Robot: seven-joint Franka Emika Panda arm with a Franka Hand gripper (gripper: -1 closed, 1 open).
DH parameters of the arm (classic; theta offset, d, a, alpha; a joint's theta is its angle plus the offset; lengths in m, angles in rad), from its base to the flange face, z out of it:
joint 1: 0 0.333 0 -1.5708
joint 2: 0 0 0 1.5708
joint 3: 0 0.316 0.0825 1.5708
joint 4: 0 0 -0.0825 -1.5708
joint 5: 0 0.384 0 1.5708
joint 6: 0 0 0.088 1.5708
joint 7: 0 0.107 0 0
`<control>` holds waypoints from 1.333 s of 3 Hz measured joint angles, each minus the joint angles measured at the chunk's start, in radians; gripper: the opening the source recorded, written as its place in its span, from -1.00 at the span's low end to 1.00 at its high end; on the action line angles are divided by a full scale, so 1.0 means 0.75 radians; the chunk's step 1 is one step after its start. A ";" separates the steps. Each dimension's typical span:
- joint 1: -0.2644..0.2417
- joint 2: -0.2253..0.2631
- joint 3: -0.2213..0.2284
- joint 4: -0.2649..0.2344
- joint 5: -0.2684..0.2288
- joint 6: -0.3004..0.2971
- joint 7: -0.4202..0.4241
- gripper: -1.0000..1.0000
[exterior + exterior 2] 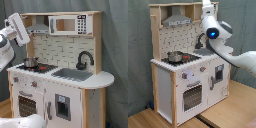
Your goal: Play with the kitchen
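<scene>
In the middle of both exterior views stands the kitchen (60,75) – tall, white and wood. The arm (215,32) is up by its top shelf. Its pincer – I cannot tell if open. It should go slow, reaching towards the microwave.

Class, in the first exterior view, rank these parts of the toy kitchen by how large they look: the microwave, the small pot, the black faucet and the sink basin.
1. Microwave, largest.
2. Sink basin, somewhat smaller as it appears, though seen at a slant.
3. Black faucet.
4. Small pot, close to the faucet in apparent size, so the last two are hard to separate.
</scene>
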 joint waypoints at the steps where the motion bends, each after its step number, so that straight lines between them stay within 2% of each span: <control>1: -0.041 0.003 0.050 0.024 -0.015 -0.025 0.119 1.00; 2: -0.109 0.004 0.080 0.069 -0.013 -0.055 0.224 1.00; 3: -0.169 0.014 0.082 0.121 -0.007 -0.084 0.283 1.00; 4: -0.181 0.019 0.082 0.134 -0.007 -0.091 0.295 -1.00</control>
